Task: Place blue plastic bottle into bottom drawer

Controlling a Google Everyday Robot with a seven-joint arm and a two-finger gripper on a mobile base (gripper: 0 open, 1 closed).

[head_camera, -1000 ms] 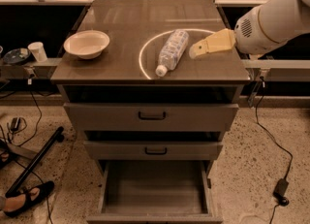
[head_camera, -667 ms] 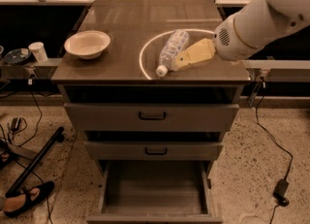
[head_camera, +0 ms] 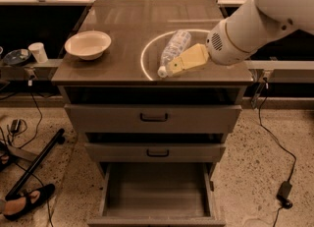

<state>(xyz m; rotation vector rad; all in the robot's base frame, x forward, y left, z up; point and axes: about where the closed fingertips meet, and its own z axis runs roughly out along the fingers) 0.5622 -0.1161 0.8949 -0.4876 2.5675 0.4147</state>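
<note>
You are looking at the clear, crinkly blue plastic bottle (head_camera: 174,46) with a white screw cap. It is lying on its side on the grey-brown desk (head_camera: 122,19), inside a bright ring of light (head_camera: 143,61), with its cap pointing toward the near edge. Your tan end effector (head_camera: 171,69) is sitting low at the cap end, extending from the right on the big white arm (head_camera: 255,22). It is touching or just beside the neck, and you cannot tell whether it is spread, pressed together or pinching the bottle. Lining up there is probably serving a grip near the neck, where crinkly plastic is likely yielding least.

The bottom drawer (head_camera: 157,194) is standing pulled out at the foot of the cabinet with its flat grey inside showing, so the drop spot is waiting below the desk's near edge. The two upper drawers (head_camera: 153,117) with dark handles are shut, leaving the way down unobstructed. A round white bowl (head_camera: 88,44) is sitting well apart to the left. You are at the grasping stage, and the bottle is not yet in the drawer.
</note>
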